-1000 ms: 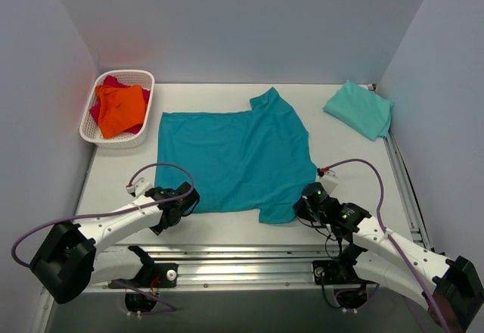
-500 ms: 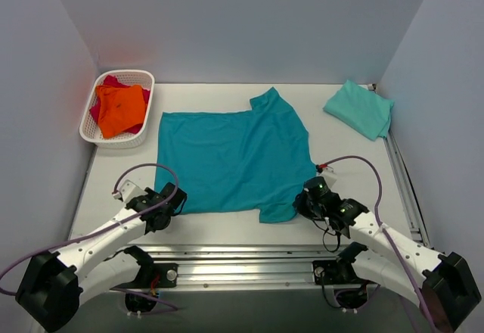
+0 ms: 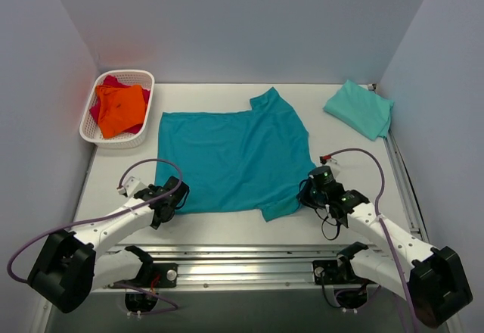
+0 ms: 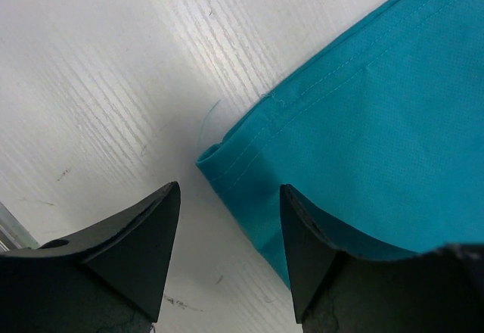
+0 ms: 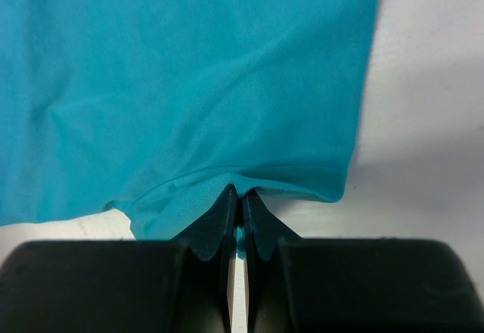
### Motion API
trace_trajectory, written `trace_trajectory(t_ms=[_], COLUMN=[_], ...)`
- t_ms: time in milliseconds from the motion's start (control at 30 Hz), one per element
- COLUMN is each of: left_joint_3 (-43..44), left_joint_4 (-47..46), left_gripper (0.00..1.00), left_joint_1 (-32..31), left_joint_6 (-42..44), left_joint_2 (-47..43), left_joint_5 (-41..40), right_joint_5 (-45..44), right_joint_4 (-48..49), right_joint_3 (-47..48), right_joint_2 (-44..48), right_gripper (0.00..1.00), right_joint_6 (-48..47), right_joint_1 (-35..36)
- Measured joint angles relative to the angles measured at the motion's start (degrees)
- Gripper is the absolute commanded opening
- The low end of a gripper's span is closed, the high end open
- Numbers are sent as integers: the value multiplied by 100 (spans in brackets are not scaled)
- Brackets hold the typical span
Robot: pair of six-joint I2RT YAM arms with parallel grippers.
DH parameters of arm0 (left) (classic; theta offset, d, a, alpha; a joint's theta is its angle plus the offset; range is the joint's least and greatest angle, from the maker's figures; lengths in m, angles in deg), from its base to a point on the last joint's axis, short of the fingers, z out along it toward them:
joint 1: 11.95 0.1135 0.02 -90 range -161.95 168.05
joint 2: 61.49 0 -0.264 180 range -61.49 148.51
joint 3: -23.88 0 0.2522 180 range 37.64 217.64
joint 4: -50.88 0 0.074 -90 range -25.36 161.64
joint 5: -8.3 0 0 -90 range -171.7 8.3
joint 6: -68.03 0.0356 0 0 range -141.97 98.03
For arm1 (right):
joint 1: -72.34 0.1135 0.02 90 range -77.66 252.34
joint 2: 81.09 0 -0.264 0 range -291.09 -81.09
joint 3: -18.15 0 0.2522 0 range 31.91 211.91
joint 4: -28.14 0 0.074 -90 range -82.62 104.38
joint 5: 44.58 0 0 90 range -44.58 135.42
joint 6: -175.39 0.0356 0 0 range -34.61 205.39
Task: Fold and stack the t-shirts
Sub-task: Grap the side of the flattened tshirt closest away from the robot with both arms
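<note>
A deep teal t-shirt (image 3: 234, 159) lies spread flat in the middle of the table. My left gripper (image 3: 172, 199) is open at its near-left corner. In the left wrist view the hem corner (image 4: 215, 159) lies on the table between the two fingers (image 4: 132, 246), and the gripper (image 4: 229, 187) holds nothing. My right gripper (image 3: 308, 195) is at the shirt's near-right sleeve. In the right wrist view it (image 5: 240, 191) is shut on a pinched edge of the teal cloth (image 5: 189, 83). A folded mint-green t-shirt (image 3: 359, 108) lies at the back right.
A white lattice basket (image 3: 89, 125) stands at the back left and holds an orange shirt (image 3: 121, 110) on top of a magenta-red one (image 3: 110, 82). A metal rail (image 3: 242, 253) runs along the near edge, and another (image 3: 401, 174) along the right side.
My right gripper has shifted slightly away from me, and the near-right sleeve is drawn up a little. My left arm swung outward, then brought its gripper back to the near-left corner.
</note>
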Motion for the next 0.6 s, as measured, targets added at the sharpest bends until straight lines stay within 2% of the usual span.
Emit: trace_trajectory(t_ms=[367, 433, 600], left_joint_3=[76, 122, 142], left_joint_4=[-138, -136, -162], left_gripper=[45, 38, 12], left_joint_1=[179, 181, 181], left_joint_6=[37, 35, -15], left_joint_2=[350, 452, 457], left_joint_5=[114, 129, 162], right_joint_5=[341, 417, 557], right_joint_4=[111, 122, 146], right_joint_3=[280, 304, 417], right_joint_2=[-413, -431, -483], right_gripper=[0, 0, 0], right_joint_6=[-424, -487, -640], right_joint_1=[-586, -673, -839])
